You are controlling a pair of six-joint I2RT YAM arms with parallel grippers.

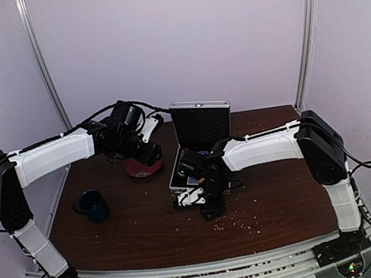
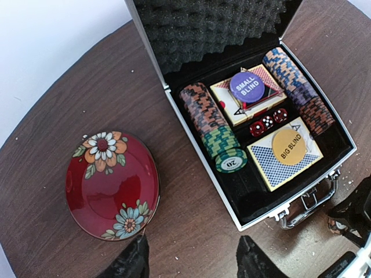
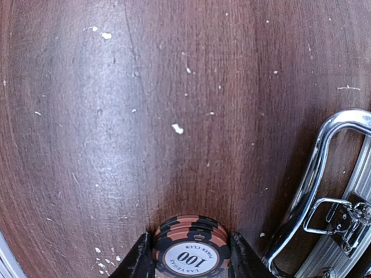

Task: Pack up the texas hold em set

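Observation:
The silver case (image 1: 177, 176) lies open at mid-table, its lid (image 1: 200, 117) upright. In the left wrist view its black tray (image 2: 249, 191) holds two rows of poker chips (image 2: 210, 121), a card box (image 2: 231, 110) under a purple "small blind" disc (image 2: 246, 85), red dice (image 2: 268, 123), and a blue-backed deck (image 2: 272, 169) under a yellow "big blind" disc (image 2: 288, 145). My left gripper (image 2: 191, 258) hangs open over bare wood between the plate and the case. My right gripper (image 3: 191, 258) is shut on a short stack of orange-black "100" chips (image 3: 191, 240) on the table, beside the case handle (image 3: 316, 168).
A red flowered plate (image 2: 110, 185) sits left of the case. A dark blue mug (image 1: 94, 205) stands near the table's left side. Crumbs are scattered on the wood in front of the case. A latch (image 3: 342, 223) shows by the handle.

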